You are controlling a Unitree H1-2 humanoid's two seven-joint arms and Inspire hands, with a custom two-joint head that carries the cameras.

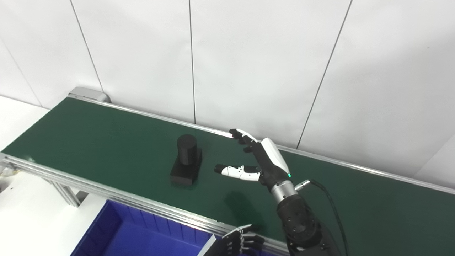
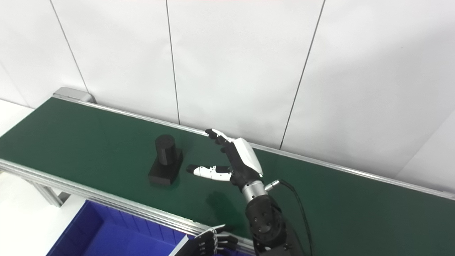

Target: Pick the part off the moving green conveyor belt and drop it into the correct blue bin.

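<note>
Fingers (image 1: 239, 133) of the right hand (image 1: 265, 160) spread wide beside the black part (image 1: 186, 160); both views match.

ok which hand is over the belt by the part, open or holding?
The right hand: open above the green belt, thumb toward the black part, not touching it. The left hand sits low at the belt's near rail, beside the blue bin.

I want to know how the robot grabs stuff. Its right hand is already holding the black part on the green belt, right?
Not quite. The right hand is open and apart from the black part, which stands alone on the green belt. The left eye view shows bare belt between them.
</note>
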